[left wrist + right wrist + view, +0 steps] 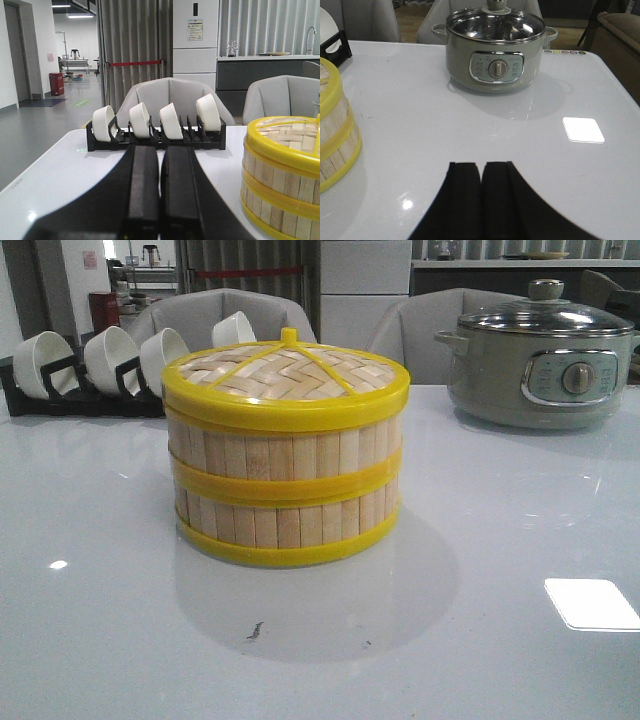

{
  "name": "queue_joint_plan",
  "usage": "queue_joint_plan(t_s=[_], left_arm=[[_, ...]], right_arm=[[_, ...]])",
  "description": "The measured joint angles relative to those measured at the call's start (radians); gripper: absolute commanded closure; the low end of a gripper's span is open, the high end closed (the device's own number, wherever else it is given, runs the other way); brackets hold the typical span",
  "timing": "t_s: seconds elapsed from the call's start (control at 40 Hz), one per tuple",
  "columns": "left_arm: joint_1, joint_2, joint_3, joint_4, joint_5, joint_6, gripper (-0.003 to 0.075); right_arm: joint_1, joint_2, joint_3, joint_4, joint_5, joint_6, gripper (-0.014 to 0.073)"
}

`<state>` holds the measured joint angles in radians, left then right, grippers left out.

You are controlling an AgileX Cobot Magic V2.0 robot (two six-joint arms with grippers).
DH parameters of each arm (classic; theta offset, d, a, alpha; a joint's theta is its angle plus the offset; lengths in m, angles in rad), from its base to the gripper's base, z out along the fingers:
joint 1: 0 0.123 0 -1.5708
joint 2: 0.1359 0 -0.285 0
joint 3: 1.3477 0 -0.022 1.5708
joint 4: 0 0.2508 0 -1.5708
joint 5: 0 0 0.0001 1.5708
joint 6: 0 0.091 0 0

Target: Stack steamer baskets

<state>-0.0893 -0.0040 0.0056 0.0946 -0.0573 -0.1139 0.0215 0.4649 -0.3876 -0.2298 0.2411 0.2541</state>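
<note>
Two steamer baskets stand stacked in the middle of the white table, the upper basket [285,452] on the lower basket [285,525]. A woven bamboo lid [285,375] with a yellow rim and knob sits on top. The stack also shows in the left wrist view [280,185] and in the right wrist view [335,135]. My left gripper [160,150] is shut and empty, to the left of the stack. My right gripper [482,166] is shut and empty, to the right of the stack. Neither gripper shows in the front view.
A black rack with several white bowls [90,365] stands at the back left, also in the left wrist view [155,127]. A grey electric pot with a glass lid [540,360] stands at the back right, also in the right wrist view [495,52]. Grey chairs stand behind the table.
</note>
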Motion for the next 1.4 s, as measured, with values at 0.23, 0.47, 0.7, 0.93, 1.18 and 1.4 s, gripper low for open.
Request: queue_joint_plan(t_s=[0.23, 0.47, 0.7, 0.93, 1.18, 1.4], left_arm=[[0.000, 0.000, 0.000, 0.000, 0.124, 0.002, 0.0634], [0.000, 0.000, 0.000, 0.000, 0.134, 0.002, 0.0634], [0.000, 0.000, 0.000, 0.000, 0.142, 0.004, 0.0634], [0.000, 0.000, 0.000, 0.000, 0.143, 0.004, 0.0634], [0.000, 0.000, 0.000, 0.000, 0.144, 0.004, 0.0634], [0.000, 0.000, 0.000, 0.000, 0.144, 0.004, 0.0634]], right_arm=[[0.000, 0.000, 0.000, 0.000, 0.000, 0.000, 0.0537], [0.000, 0.000, 0.000, 0.000, 0.000, 0.000, 0.0537], [0.000, 0.000, 0.000, 0.000, 0.000, 0.000, 0.0537], [0.000, 0.000, 0.000, 0.000, 0.000, 0.000, 0.0537], [0.000, 0.000, 0.000, 0.000, 0.000, 0.000, 0.0537], [0.000, 0.000, 0.000, 0.000, 0.000, 0.000, 0.0537]])
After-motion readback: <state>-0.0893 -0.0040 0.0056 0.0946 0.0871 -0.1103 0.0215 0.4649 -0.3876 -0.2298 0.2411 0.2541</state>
